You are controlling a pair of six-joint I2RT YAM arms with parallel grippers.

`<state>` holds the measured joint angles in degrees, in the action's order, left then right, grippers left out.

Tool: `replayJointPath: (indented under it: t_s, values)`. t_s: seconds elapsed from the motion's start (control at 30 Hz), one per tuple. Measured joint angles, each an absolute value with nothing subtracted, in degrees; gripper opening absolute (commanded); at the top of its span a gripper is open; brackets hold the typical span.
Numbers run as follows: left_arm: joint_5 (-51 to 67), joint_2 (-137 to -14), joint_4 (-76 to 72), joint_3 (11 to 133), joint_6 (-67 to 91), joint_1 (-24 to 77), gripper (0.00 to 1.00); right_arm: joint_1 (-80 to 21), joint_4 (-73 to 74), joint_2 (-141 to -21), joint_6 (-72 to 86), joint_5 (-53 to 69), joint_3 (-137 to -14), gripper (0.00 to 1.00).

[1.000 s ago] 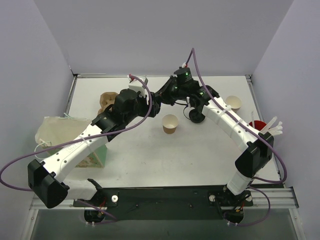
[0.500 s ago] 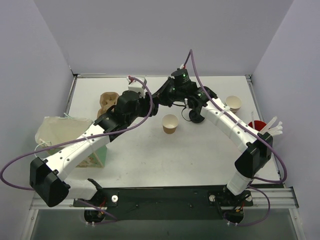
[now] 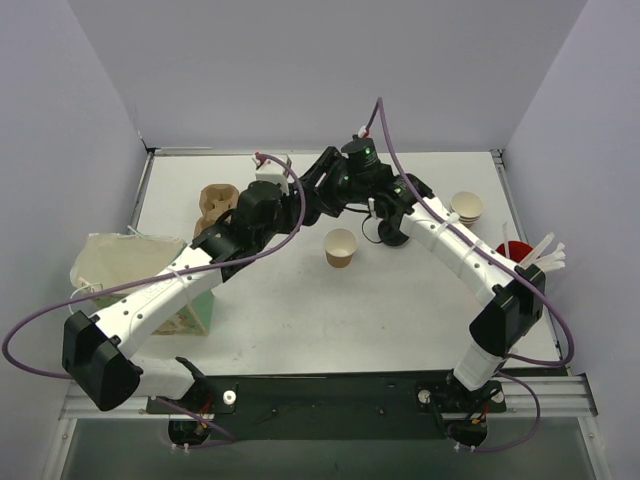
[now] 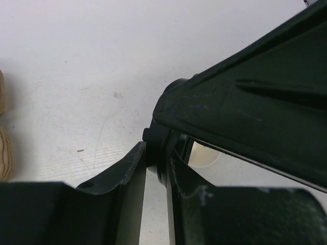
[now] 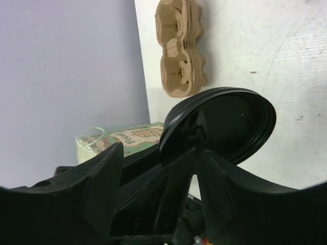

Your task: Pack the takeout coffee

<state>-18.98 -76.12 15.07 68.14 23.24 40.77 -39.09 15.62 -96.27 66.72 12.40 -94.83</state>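
Observation:
The brown kraft cup (image 3: 341,248) of the takeout coffee stands open and lidless in the middle of the table. Its black lid (image 5: 230,122) hangs in the air behind the cup, where both grippers meet. My left gripper (image 3: 305,200) (image 4: 156,153) is shut on the lid's rim (image 4: 159,148). My right gripper (image 3: 322,185) (image 5: 159,153) is open, its fingers spread to either side of the lid and of the left fingers. In the top view the grippers hide the lid.
A tan pulp carrier (image 3: 213,203) (image 5: 181,51) lies at the back left. A paper bag (image 3: 130,275) with green print sits under the left arm. Cream cups (image 3: 466,206) and a red holder with white cutlery (image 3: 515,250) stand at the right edge.
The right jaws have opened off the lid while the left jaws have closed onto its rim. Both grippers have shifted slightly toward the back left.

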Motion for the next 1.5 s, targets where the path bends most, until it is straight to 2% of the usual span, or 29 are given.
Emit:
replayJointPath:
  t_s: [0.17, 0.37, 0.47, 0.57, 0.7, 0.8, 1.0, 1.5]
  values:
    - [-17.1, -77.8, 18.8, 72.2, 25.4, 39.2, 0.28, -38.6, 14.9, -92.7, 62.3, 9.0, -90.8, 0.60]
    - [-8.8, -82.6, 27.9, 83.6, 28.7, 33.4, 0.28, -37.6, 12.0, -75.0, 47.9, 1.5, -74.8, 0.58]
    - [-3.0, -84.4, 31.5, 87.4, 30.5, 30.9, 0.28, -41.9, 10.3, -67.9, 36.7, -3.2, -71.4, 0.57]
    - [2.5, -84.7, 34.9, 87.6, 32.6, 29.7, 0.28, -51.5, 9.2, -64.6, 23.5, -8.5, -70.3, 0.57]
    - [9.3, -84.9, 37.1, 86.4, 35.9, 29.4, 0.28, -64.7, 8.8, -67.5, 6.7, -17.3, -70.3, 0.57]
    - [14.6, -84.6, 37.0, 83.1, 39.1, 29.1, 0.28, -69.0, 9.3, -73.4, -2.9, -22.3, -70.3, 0.57]
    - [21.3, -83.1, 37.2, 75.6, 44.6, 28.3, 0.28, -73.0, 10.7, -81.7, -16.4, -30.8, -70.2, 0.57]
    - [32.2, -78.1, 35.5, 71.7, 52.4, 25.4, 0.28, -74.5, 5.4, -84.2, -33.2, -41.7, -66.6, 0.57]
